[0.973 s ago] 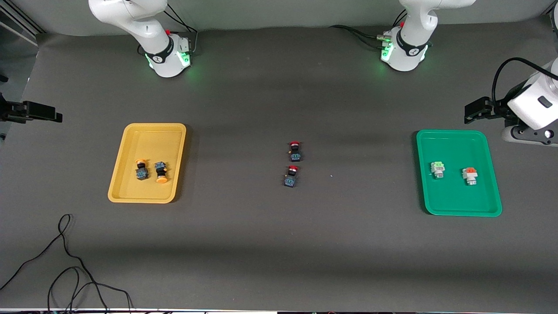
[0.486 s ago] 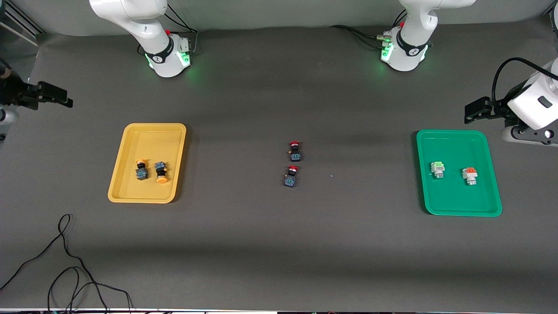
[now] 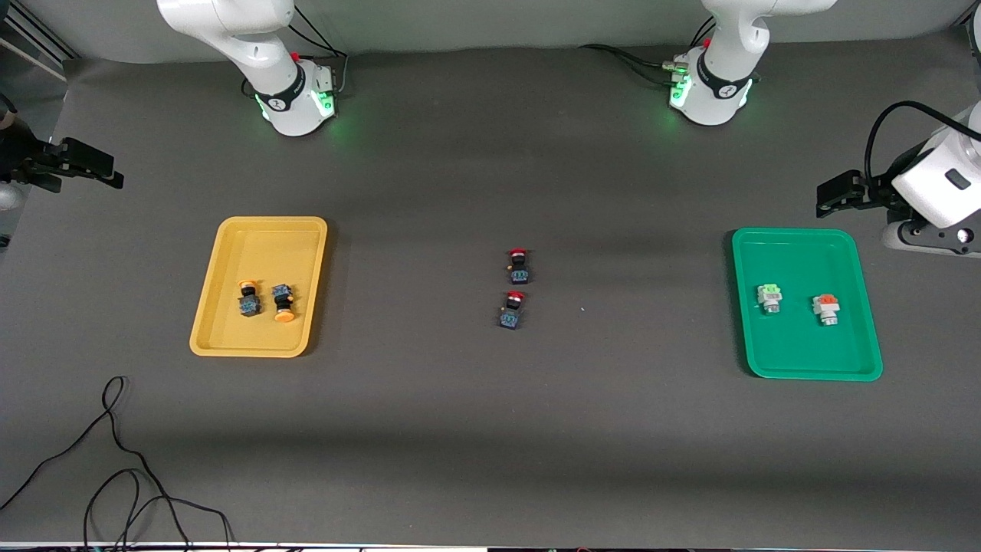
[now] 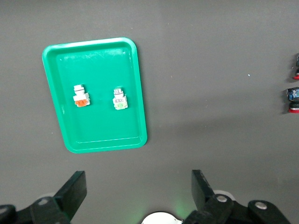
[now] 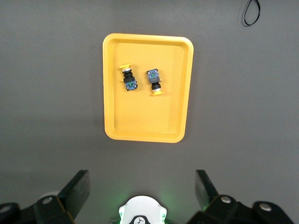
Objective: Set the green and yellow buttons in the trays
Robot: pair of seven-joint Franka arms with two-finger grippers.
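The yellow tray (image 3: pixel 230 337) lies toward the right arm's end and holds two yellow buttons (image 3: pixel 247 297) (image 3: pixel 283 303) lying on their sides. The green tray (image 3: pixel 801 345), toward the left arm's end, holds a white button with a green block (image 3: pixel 769 298) and one with an orange block (image 3: pixel 826 308). My left gripper (image 4: pixel 138 182) hangs open and empty, high over bare table beside the green tray (image 4: pixel 100 126). My right gripper (image 5: pixel 141 179) is also open and empty, high over the table beside the yellow tray (image 5: pixel 145 121).
Two red-capped buttons (image 3: pixel 518 265) (image 3: pixel 512 309) lie on the table's middle between the trays. A black cable (image 3: pixel 115 460) snakes over the table near the front camera at the right arm's end. The arm bases (image 3: pixel 295 100) (image 3: pixel 709 92) stand at the table's back edge.
My right gripper has drawn back toward the bases' edge of the table, still open. The left arm, the buttons and the trays have not moved.
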